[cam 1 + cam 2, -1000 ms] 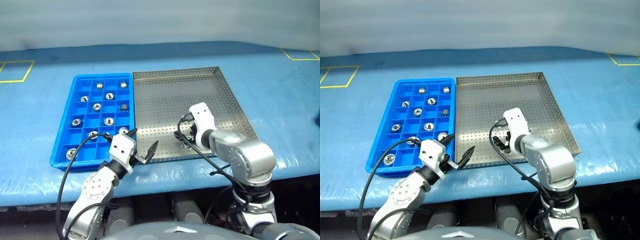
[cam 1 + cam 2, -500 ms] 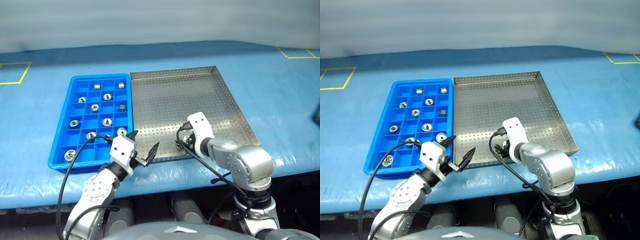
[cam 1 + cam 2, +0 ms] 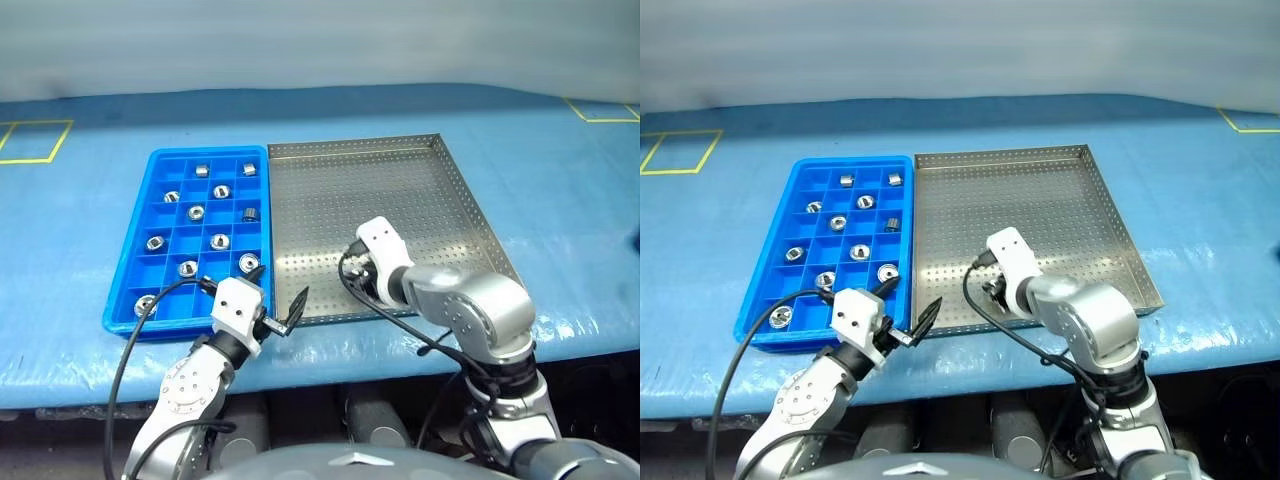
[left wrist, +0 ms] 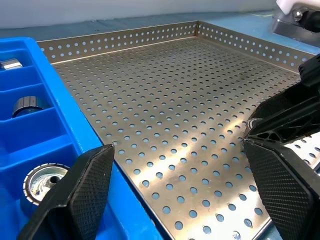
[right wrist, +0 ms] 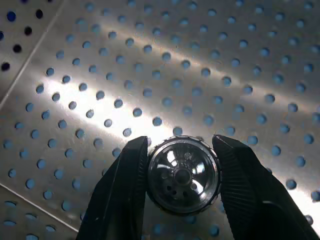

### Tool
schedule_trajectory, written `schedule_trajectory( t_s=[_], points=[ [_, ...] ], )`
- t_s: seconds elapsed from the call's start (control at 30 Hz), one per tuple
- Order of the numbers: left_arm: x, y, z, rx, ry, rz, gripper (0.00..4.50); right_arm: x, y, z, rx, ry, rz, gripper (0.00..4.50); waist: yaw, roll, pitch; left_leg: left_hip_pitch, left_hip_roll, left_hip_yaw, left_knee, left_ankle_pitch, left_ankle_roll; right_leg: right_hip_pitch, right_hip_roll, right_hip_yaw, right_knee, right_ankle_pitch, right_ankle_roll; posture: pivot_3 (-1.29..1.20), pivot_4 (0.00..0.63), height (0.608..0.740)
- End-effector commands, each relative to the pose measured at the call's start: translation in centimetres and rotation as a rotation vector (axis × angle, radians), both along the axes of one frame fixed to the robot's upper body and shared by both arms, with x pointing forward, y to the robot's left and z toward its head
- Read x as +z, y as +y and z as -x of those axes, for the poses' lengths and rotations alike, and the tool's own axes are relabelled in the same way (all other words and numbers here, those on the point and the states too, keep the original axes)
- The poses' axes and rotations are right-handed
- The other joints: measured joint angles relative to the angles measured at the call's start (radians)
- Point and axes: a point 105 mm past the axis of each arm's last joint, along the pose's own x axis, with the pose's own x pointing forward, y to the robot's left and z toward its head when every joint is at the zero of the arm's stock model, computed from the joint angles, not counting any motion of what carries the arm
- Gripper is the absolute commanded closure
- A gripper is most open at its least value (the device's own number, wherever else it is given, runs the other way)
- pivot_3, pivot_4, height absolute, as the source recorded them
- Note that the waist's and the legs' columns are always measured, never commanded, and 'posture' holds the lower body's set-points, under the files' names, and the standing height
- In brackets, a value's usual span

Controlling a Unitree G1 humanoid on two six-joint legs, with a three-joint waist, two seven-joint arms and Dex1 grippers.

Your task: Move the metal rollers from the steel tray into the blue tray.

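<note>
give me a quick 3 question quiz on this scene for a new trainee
1. True or false: the right claw is shut on a metal roller.
2. Over which tray does the right claw hang? A) the blue tray B) the steel tray C) neither
3. Fill in: the left claw has its fingers ____.

Key: 1 true. 2 B. 3 open.

Shiny roller (image 5: 183, 175) clamped over steel tray (image 3: 400, 190); perhaps ten fill blue tray (image 3: 160, 215)
</note>
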Motion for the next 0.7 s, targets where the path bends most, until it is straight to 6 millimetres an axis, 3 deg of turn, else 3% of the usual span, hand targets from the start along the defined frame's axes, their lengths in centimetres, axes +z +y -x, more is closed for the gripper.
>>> schedule_trajectory(
  t_s=[0.03,0.2,0.43,0.7],
  points=[
    [2.3,1.4,-0.3,0.106,-0.106,0.019,0.0,3.2,2.0,-1.5,0.048,-0.163,-0.067,2.82,0.01,0.0,0.0,0.0,0.0,0.0,0.0,0.0,0.0,0.0,0.0,0.0,0.0,0.0,0.0,0.16,0.15,0.74],
    [3.2,3.0,-0.1,0.205,-0.151,0.017,0.0,5.2,5.4,-2.3,0.154,-0.274,-0.146,2.82,0.037,0.0,0.0,-0.001,0.0,0.0,-0.001,0.0,0.0,0.0,0.0,-0.001,-0.001,0.001,0.001,0.23,0.15,0.74],
    [3.6,4.8,2.1,0.329,-0.178,-0.014,0.0,7.1,11.7,-0.5,0.43,-0.432,-0.294,2.82,0.08,0.0,0.0,-0.001,0.0,-0.001,-0.003,0.0,0.0,-0.001,0.0,-0.001,-0.002,0.001,0.002,0.35,0.15,0.74],
    [3.4,5.6,4.6,0.424,-0.195,-0.031,0.0,4.4,14.6,1.3,0.604,-0.31,-0.371,2.82,0.14,-0.001,0.0,0.0,0.0,0.0,-0.002,0.0,0.0,-0.001,-0.001,-0.002,-0.003,-0.002,-0.003,0.42,0.15,0.74]
  ],
)
